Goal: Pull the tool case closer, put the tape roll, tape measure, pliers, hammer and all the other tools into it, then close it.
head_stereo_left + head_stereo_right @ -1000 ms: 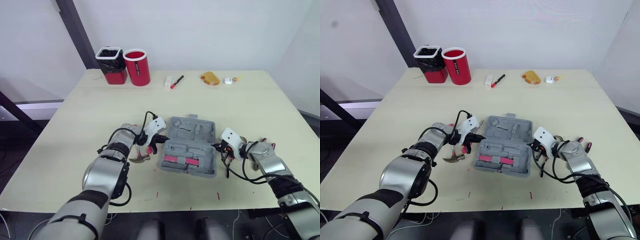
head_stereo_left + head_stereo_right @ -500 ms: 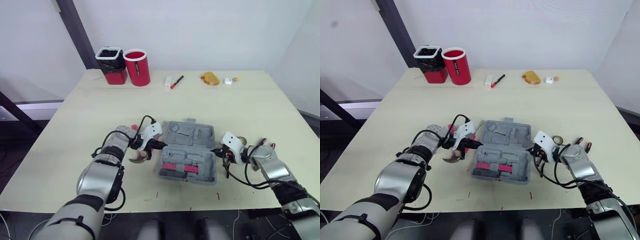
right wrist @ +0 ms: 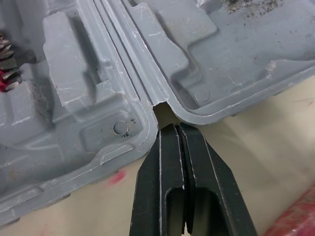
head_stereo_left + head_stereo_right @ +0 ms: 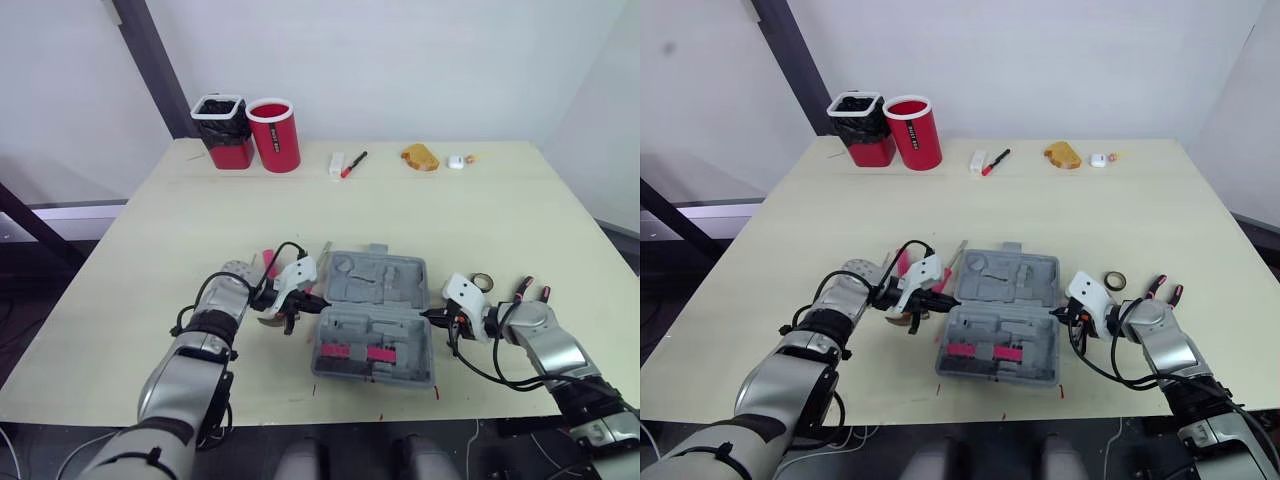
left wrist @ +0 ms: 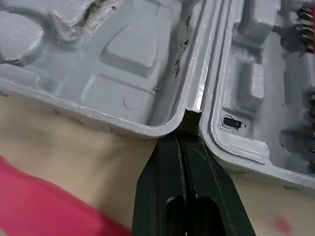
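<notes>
The grey tool case [image 4: 375, 300] lies open near the table's front edge, with red bits [image 4: 355, 351] seated in its near half. My left gripper [image 4: 312, 305] is shut, its tips pressed into the hinge notch [image 5: 189, 115] on the case's left side. My right gripper [image 4: 433, 314] is shut too, its tips in the hinge notch [image 3: 165, 110] on the right side. The hammer [image 4: 270, 318], red-handled, lies under my left wrist. The tape roll [image 4: 482, 281] and the red-handled pliers [image 4: 530, 290] lie to the right of the case.
At the back left stand a red cup [image 4: 275, 134] and a red bin with a black liner [image 4: 224, 130]. A white block [image 4: 337, 163], a red pen [image 4: 354, 163], a yellow object [image 4: 420, 156] and a small white item [image 4: 455, 161] lie along the far edge.
The case has slid toward the front edge, with both grippers moving that way alongside it at the hinge. The tape roll and pliers now show beside my right arm.
</notes>
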`<state>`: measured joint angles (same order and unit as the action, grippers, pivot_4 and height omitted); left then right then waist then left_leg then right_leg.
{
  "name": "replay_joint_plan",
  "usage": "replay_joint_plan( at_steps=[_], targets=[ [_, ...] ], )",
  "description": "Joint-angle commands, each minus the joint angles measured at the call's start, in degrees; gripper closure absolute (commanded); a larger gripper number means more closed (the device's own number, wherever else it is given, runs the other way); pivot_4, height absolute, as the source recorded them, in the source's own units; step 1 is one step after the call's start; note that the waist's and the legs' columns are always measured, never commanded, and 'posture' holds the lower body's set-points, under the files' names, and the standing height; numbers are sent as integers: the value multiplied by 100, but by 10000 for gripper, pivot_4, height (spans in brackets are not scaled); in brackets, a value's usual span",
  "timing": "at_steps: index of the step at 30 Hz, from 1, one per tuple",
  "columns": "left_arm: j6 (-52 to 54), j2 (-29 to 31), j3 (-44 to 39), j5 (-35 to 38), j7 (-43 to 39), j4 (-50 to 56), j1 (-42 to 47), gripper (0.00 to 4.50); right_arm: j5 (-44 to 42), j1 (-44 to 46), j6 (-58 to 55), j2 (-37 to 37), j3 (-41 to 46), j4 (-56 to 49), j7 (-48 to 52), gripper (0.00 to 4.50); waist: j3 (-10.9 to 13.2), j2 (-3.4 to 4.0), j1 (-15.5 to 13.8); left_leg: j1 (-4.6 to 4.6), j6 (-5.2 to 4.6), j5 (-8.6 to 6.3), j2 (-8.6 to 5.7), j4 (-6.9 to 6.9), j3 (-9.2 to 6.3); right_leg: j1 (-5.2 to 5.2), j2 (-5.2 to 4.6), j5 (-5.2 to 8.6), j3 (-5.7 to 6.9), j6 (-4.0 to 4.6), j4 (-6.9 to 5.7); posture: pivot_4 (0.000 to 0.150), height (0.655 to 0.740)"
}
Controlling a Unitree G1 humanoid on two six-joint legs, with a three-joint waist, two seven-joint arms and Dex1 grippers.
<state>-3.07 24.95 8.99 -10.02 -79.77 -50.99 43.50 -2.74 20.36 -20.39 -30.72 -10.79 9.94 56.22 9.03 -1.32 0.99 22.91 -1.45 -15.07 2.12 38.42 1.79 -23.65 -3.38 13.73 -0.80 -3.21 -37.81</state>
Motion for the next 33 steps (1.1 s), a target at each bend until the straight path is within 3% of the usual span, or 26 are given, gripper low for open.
replay_joint_plan(
  at_steps=[1, 6, 13, 33],
  targets=[
    [618, 51, 304, 121, -289, 920, -463, 44816, -200, -46, -31, -66, 50, -385, 128, 45000, 0, 1, -2, 0, 0, 0, 0, 0, 1, 0, 0, 0, 0, 0, 1, 1500, 7371],
    [1224, 234, 491, 288, -390, 2030, -1034, 44816, -281, -212, -151, -199, 14, -573, 274, 45000, -1, 1, -16, -1, 0, 0, 0, 1, 1, 1, 0, 0, -1, 0, 0, 1500, 7371],
    [1580, 520, 647, 464, -383, 2761, -1471, 44816, -389, -469, -388, -323, -76, -964, 439, 45000, -1, 1, -7, -4, 0, 0, 1, 1, 0, 1, 1, 1, -2, 1, -2, 1500, 7371],
    [1618, 880, 1008, 708, -340, 3132, -1684, 44816, -645, -907, -833, -485, -164, -1512, 572, 45000, -1, 1, -22, -7, 0, 0, 2, 2, 0, 2, 4, 1, -3, 1, -3, 1500, 7371]
  ],
)
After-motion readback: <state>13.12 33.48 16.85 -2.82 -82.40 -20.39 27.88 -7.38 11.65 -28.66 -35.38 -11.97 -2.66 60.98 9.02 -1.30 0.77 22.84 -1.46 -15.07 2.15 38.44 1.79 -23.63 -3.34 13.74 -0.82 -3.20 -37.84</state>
